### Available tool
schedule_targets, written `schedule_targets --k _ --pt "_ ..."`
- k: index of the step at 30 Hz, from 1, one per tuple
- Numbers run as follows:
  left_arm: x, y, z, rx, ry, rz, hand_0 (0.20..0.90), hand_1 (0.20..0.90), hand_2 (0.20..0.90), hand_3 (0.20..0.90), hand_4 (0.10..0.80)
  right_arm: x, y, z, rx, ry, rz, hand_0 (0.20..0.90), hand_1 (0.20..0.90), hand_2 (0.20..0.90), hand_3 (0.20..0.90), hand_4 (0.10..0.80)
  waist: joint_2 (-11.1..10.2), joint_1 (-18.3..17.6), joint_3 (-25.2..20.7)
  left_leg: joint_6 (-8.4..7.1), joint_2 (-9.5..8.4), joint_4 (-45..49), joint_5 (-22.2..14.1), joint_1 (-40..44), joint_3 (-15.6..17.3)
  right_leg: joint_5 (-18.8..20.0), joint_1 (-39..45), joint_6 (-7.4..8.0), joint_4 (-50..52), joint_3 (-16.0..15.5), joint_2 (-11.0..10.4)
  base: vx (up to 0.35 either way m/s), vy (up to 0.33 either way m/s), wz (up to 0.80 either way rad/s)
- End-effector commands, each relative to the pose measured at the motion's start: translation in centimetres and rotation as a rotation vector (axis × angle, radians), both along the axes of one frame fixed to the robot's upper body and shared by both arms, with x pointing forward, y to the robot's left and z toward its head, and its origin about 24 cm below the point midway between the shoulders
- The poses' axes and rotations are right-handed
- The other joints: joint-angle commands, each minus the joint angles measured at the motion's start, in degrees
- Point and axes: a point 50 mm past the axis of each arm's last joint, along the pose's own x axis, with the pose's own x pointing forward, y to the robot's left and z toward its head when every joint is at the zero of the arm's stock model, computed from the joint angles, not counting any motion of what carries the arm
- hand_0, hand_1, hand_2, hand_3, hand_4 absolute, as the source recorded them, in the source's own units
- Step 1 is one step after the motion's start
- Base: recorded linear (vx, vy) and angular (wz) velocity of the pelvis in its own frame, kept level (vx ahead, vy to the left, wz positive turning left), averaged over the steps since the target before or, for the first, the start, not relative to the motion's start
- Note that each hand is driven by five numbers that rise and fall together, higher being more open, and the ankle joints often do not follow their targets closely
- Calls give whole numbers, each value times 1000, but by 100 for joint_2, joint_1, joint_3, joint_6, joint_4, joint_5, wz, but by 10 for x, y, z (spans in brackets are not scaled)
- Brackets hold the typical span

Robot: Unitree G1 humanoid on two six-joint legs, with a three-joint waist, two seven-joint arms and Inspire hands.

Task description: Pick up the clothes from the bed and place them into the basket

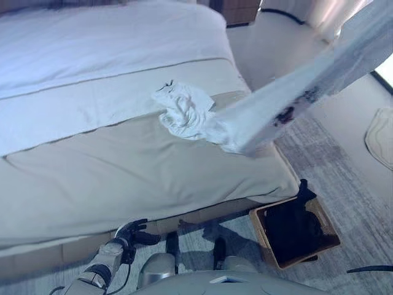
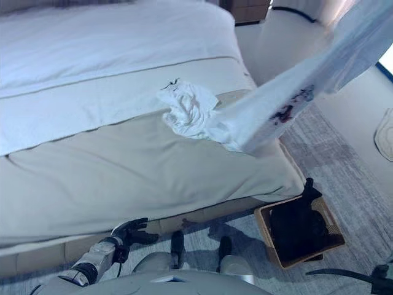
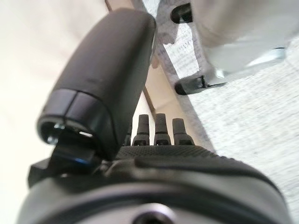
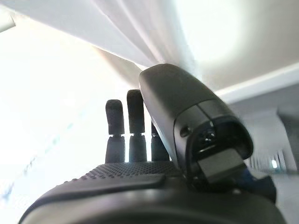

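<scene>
A long white garment [image 1: 295, 92] with a dark print stretches taut from the upper right down to the bed's [image 1: 123, 172] beige cover. Its lower end meets a crumpled white cloth [image 1: 181, 114] lying on the bed. My right hand [image 4: 133, 140] shows only in the right wrist view, raised out of the eye views. Its thumb lies against the fingers, with the white garment [image 4: 42, 116] right past them. A wicker basket [image 1: 260, 236] holding dark clothes stands on the floor by the bed's near right corner. Low beside the bed front, my left hand [image 1: 132, 233] hangs open and holds nothing.
A pale cloth or mat [image 1: 382, 135] lies on the pale floor at the far right. A wooden cabinet [image 1: 238, 9] stands beside the bed's head. White bedding [image 1: 92, 43] covers the bed's far half.
</scene>
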Motion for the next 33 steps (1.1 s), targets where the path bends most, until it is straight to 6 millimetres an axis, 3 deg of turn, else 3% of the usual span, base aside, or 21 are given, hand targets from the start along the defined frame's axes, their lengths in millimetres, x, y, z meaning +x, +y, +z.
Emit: schedule_targets --k 1,10,15,25,33 --pt "-33 19 -8 76 131 -45 900 900 900 900 800 -51 7 72 -148 -319 -49 300 300 300 200 100 -262 25 -1087 59 -35 9 -645 199 149 81 -127 -34 117 17 151 8 1 -23" --pt "-39 25 -8 84 165 -31 900 900 900 900 800 -82 9 113 -153 -450 -146 300 300 300 200 100 -304 -80 -1194 53 -15 9 -667 241 267 64 -133 -63 90 116 202 3 -4 -16" --pt "-41 25 -8 79 176 -37 900 900 900 900 800 -84 2 116 -131 -387 -168 300 300 300 200 100 -288 -98 -1231 41 -10 9 -671 260 296 64 -124 -66 79 121 202 7 -10 -1" --pt "-38 31 -6 91 179 -50 900 900 900 900 800 -61 -23 81 -57 -73 -186 300 300 300 200 100 -233 -188 -1218 50 23 9 -669 301 431 69 -168 -79 127 228 216 9 -38 -11" --pt "-24 28 -3 91 147 -76 900 900 900 900 800 -40 -49 12 15 127 -192 300 300 300 200 100 -26 -349 -1106 73 51 10 -711 350 537 4 -189 -84 212 328 213 14 -48 -6"
